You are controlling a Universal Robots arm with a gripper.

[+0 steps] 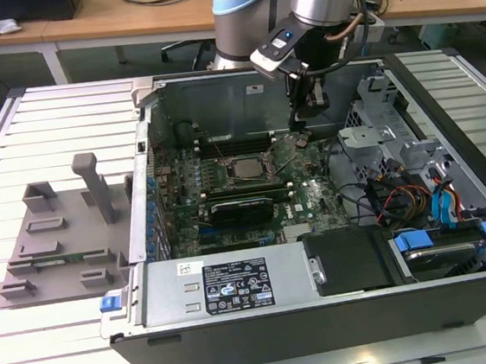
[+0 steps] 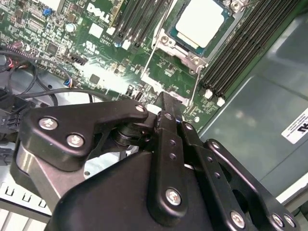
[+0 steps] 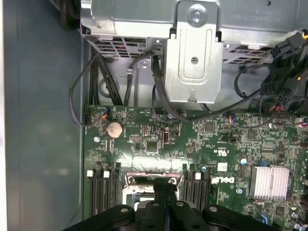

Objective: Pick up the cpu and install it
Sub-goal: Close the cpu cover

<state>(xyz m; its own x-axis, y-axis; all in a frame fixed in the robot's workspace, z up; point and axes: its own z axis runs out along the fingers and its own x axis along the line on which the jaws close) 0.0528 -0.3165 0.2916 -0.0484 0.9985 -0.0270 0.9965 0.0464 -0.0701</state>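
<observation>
Cpu (image 2: 201,21) lies flat in its socket on the motherboard, ringed by the open socket frame (image 2: 171,44). Gripper (image 2: 164,108) hovers just beside it, fingers pinched narrow, apparently holding nothing. Judged: chip placed, latching not yet done; that needs a gentle, square push.

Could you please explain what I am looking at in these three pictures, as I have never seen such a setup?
A robot arm reaches into an open computer case lying on a slatted table. A grey fixture lies beside the case. The exterior view comes from a camera off the arm; both wrist views come from cameras riding on it, looking past its black gripper at the green motherboard. The cpu, the silver square, sits in its socket. The gripper looks shut and holds nothing.
</observation>
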